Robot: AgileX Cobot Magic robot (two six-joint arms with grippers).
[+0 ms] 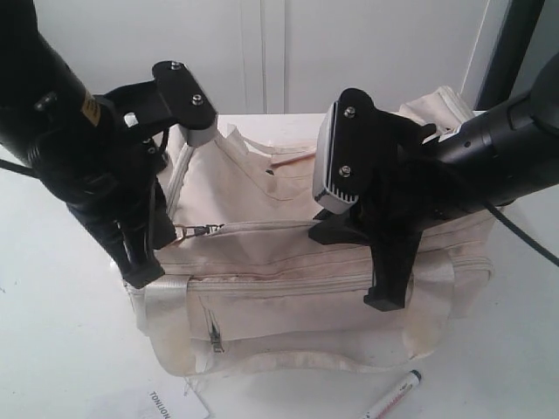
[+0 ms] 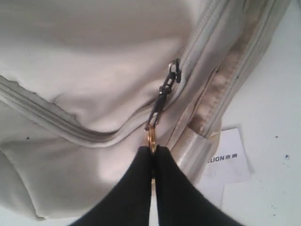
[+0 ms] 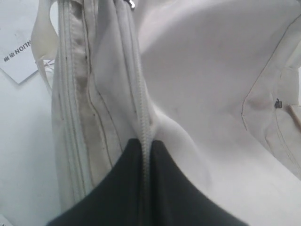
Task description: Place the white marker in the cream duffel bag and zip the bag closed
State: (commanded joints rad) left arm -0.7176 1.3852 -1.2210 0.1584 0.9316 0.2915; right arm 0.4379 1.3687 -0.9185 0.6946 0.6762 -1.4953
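White marker (image 1: 395,393) lies diagonal, dark cap toward cream duffel bag (image 1: 262,196).

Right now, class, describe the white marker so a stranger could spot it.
Find the cream duffel bag on the white table. Nearer the camera, off its right-hand end, lies the white marker. It is slim, dark-capped, unlike the flat paper tag.

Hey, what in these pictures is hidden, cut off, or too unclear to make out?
- Inside of the cream duffel bag: shown in no view; its own fabric covers it.
- white marker: exterior view, lower end cut off by the bottom edge; barrel print too small to read.
- paper tag: exterior view, cut by the bottom edge; left wrist view, partly behind the bag.
- gold keyring: left wrist view, mostly hidden between the left end effector's fingers.
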